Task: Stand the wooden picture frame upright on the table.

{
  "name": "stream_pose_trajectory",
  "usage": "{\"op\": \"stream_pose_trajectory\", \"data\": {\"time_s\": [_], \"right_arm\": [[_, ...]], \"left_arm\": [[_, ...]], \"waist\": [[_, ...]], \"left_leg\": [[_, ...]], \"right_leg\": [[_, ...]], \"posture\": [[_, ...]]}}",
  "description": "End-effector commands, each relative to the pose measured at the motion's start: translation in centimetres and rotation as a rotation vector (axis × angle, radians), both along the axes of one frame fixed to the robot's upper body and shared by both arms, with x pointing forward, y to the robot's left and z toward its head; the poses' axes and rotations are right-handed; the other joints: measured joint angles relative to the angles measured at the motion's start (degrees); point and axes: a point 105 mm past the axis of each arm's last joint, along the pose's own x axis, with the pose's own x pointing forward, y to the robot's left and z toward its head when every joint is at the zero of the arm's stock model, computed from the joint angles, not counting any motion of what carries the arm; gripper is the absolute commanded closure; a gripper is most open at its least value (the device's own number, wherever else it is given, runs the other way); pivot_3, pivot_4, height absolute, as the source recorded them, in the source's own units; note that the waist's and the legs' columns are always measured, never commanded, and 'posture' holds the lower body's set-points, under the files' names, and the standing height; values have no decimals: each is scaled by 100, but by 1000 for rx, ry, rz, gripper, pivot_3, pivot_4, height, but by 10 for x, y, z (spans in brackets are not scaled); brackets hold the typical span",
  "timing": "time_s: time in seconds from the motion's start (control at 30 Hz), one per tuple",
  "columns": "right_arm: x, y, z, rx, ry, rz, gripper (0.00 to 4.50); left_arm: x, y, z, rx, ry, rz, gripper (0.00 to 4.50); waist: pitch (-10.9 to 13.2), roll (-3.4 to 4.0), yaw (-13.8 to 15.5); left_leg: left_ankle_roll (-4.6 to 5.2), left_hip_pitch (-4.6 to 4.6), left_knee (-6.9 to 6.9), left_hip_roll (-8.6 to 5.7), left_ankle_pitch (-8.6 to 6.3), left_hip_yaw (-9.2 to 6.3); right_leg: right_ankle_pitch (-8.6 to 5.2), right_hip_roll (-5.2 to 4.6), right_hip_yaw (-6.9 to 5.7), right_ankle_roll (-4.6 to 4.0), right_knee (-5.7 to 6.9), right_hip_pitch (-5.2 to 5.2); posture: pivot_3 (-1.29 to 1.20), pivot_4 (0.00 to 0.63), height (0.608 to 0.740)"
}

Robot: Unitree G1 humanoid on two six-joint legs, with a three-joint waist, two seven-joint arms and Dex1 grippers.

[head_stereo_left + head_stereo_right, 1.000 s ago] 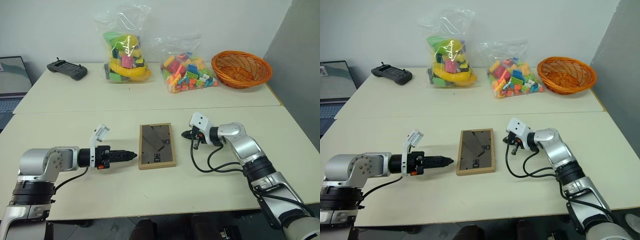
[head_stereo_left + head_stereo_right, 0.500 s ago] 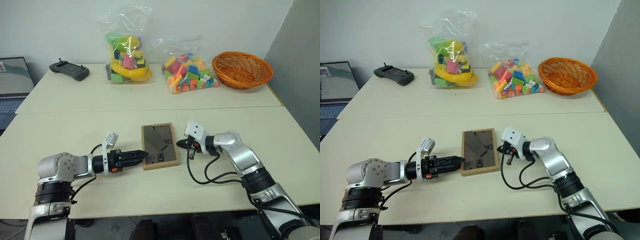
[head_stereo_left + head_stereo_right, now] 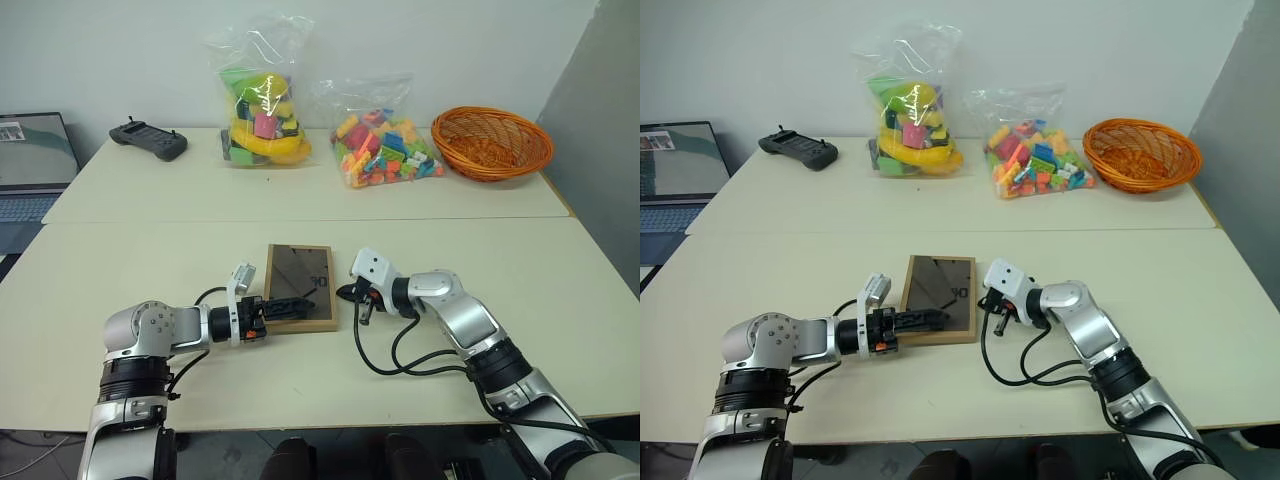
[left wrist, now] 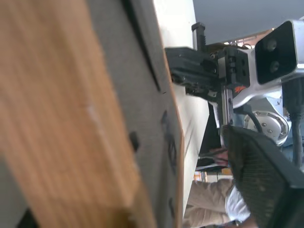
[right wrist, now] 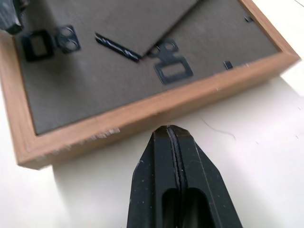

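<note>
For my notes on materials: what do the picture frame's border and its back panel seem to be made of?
The picture frame's border looks like light wood with a matt finish; faint grain shows. The back panel seems to be dark grey-brown fibreboard or card, dull and slightly fuzzy, carrying small black metal-looking hangers.

A plain white wall [image 3: 120, 50] runs behind the bench's far edge — a grey partition [image 3: 600, 130] closes its right side.
</note>
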Motion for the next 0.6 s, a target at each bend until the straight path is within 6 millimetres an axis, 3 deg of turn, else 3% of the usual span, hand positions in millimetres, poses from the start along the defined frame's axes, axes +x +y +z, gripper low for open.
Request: {"op": "stream_pose_trajectory", "data": {"time_s": [0.03,0.17,0.27,0.43,0.6], "right_arm": [[3,-6,6,6,-49,-10,4500],[7,-14,7,4,-60,-37,4500],[13,-19,18,26,-92,-61,4500],[12,-21,79,238,-87,-37,4500],[-5,-16,140,385,3,93,3540]], "left_arm": [[-2,6,11,-25,-21,11,1637],[1,9,17,-26,-56,41,2442],[3,1,30,-50,-119,41,3093],[15,-10,55,-40,-250,73,3213],[16,-24,76,-8,-396,43,3213]], "waist": [[0,0,-24],[1,-1,-88],[1,-2,-93],[6,-8,-76],[6,-8,-101]], "left_leg": [[0,0,-2,1,0,0],[1,-1,-4,3,0,-2],[0,-3,-5,3,0,-5],[-1,-14,-2,2,0,-11],[-2,-15,-5,2,0,-16]], "right_leg": [[0,1,0,0,0,-1],[0,2,-1,0,0,-2],[0,2,-2,0,0,-3],[0,1,-7,0,-2,-7],[0,3,-5,0,-4,-11]], "posture": [[0,150,740],[0,150,740],[0,150,740],[0,150,740],[0,150,740]]}}
